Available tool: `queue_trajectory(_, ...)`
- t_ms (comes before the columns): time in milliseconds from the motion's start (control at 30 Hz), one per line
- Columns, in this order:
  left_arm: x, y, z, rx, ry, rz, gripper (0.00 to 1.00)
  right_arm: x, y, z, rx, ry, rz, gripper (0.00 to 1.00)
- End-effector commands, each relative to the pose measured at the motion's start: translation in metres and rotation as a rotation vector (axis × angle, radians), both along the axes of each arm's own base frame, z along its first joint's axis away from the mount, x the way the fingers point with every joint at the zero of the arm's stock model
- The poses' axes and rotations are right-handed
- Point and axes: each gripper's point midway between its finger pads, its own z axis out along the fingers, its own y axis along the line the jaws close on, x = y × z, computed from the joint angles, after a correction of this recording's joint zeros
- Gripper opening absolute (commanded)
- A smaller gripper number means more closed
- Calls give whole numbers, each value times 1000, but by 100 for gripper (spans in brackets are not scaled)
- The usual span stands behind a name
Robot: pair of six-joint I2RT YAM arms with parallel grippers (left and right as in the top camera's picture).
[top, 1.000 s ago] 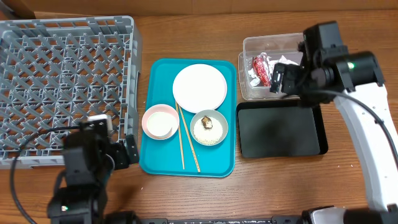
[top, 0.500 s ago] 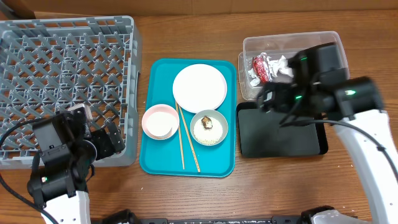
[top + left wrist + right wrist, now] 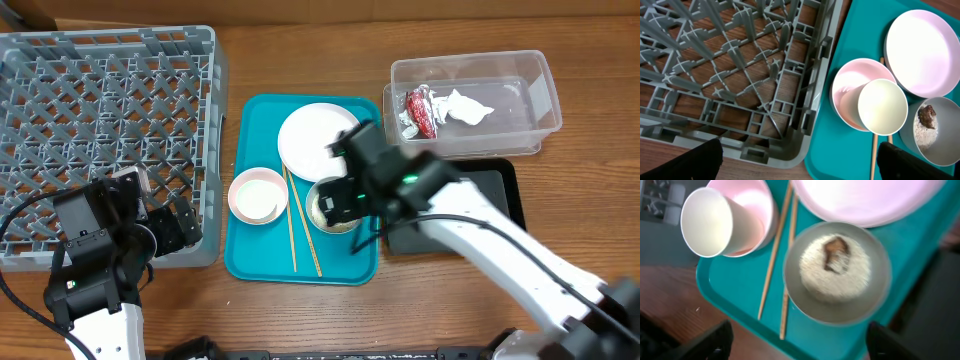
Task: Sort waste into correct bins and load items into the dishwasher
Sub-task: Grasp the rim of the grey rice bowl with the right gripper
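The grey bowl (image 3: 837, 272), with rice (image 3: 852, 280) and a brown lump (image 3: 835, 247) in it, sits near-right on the teal tray (image 3: 737, 290), just left of the black tray (image 3: 503, 197). The right gripper (image 3: 797, 335) hangs over it, fingers spread past the rim, likely on its way to grasp the chopsticks. The wrapper (image 3: 420, 108) and napkin (image 3: 466, 108) lie in the far tub (image 3: 532, 95). The left gripper (image 3: 800, 150), also spread and holding nothing, waits over the rack (image 3: 740, 75).
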Motion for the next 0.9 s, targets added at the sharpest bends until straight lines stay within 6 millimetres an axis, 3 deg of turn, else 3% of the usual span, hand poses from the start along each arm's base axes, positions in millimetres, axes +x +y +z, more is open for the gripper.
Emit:
queue_trajectory(0, 3, -1, 10, -1, -29, -16, 100, -2, 19, -26, -49, -10, 28, 80)
queue_trajectory(67, 3, -1, 10, -1, -29, -16, 100, -2, 35, -46, -56, 1, 28, 75)
queue_trajectory(233, 3, -1, 10, -1, -29, -16, 100, 1, 44, -75, -87, 17, 21, 59)
queue_trajectory(333, 3, -1, 10, -1, -29, -16, 100, 3, 49, -82, -85, 15, 25, 50)
queue_trajectory(767, 3, -1, 10, -1, -28, -16, 100, -2, 54, -116, -121, 69, 44, 44)
queue_trajectory(833, 3, -1, 10, -1, -28, -16, 100, -1, 56, -115, -114, 63, 44, 39)
queue_trajectory(867, 3, -1, 10, -1, -28, -16, 100, -1, 56, -115, -113, 62, 44, 29)
